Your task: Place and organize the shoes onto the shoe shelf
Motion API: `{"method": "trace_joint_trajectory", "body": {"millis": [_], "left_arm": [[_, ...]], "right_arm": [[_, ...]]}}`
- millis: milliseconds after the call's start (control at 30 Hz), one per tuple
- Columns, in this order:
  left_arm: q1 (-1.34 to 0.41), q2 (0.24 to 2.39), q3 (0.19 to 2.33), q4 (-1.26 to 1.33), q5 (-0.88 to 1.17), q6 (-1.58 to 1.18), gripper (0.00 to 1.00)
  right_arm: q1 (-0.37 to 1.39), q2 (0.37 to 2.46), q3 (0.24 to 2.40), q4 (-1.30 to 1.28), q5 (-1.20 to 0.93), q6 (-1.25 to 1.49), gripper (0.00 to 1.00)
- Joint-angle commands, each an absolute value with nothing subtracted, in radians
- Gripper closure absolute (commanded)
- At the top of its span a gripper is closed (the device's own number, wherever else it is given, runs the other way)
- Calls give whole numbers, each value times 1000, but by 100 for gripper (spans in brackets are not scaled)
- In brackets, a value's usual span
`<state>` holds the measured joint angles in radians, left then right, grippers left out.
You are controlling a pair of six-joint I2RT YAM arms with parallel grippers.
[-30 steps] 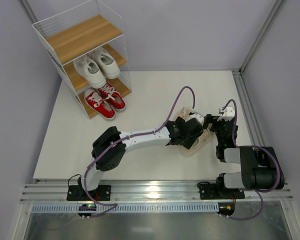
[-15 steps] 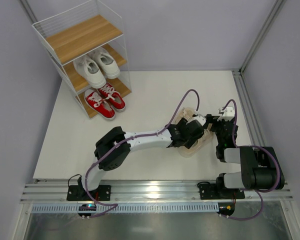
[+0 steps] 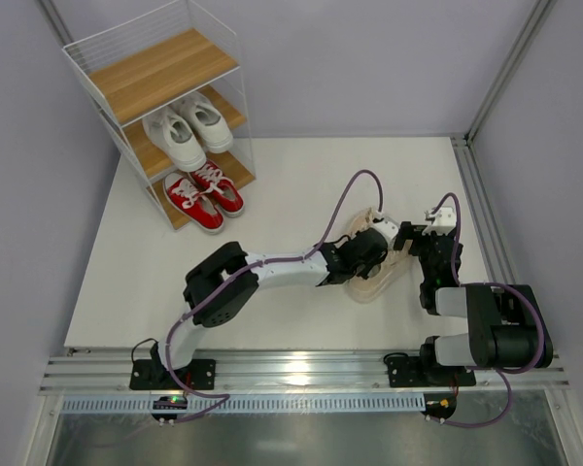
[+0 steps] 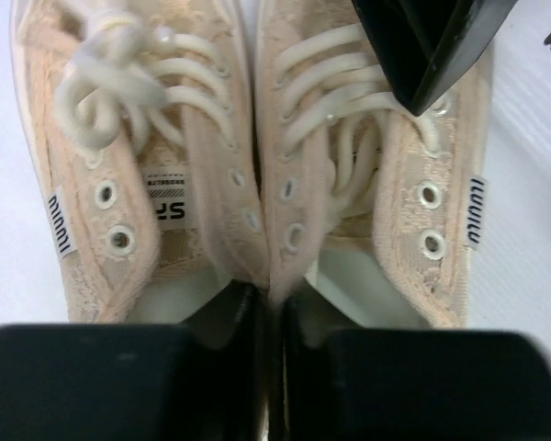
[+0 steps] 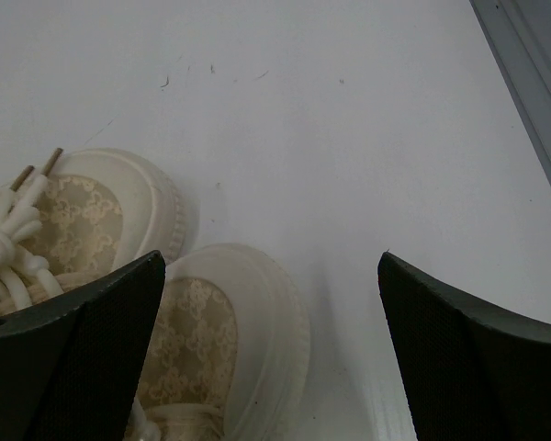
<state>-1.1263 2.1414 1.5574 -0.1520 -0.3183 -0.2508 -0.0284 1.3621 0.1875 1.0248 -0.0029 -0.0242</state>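
Table (image 3: 272,194) | beige pair (image 4: 211,165) parallel, toes seemingly far-right | left gripper (image 4: 271,340) pinching both collars | right gripper (image 5: 271,262) wide

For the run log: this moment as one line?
left end effector: shut on beige shoes | right end effector: open over beige shoes | shelf: white shoes, red shoes placed

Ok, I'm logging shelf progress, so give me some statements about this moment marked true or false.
The white shoes sit on the middle board of the shoe shelf. True.
The red shoes are on the top board. False: they are on the bottom board.
The left claw pinches the beige shoes by their touching inner sides. True.
The right claw grips a beige shoe. False: it is open, holding nothing.
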Motion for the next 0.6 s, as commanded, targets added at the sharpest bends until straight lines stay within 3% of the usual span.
{"method": "trace_joint_trajectory", "body": {"millis": [0, 33, 233, 500, 567], "left_arm": [[-1094, 2154, 1513, -77, -278, -239, 90], [-1094, 2151, 1508, -80, -270, -247, 100], [-1104, 2042, 1408, -141, -391, -354, 100], [-1103, 1931, 1413, -569, -970, -746, 100], [-1089, 1928, 1424, -722, -1031, -863, 100]], "right_arm": [[-31, 1364, 207, 1106, -12, -31, 2], [-31, 1362, 209, 1106, -12, -31, 3], [-31, 1364, 209, 1106, -12, -31, 2], [-31, 1364, 209, 1106, -12, -31, 3], [-31, 1364, 209, 1106, -12, -31, 3]]}}
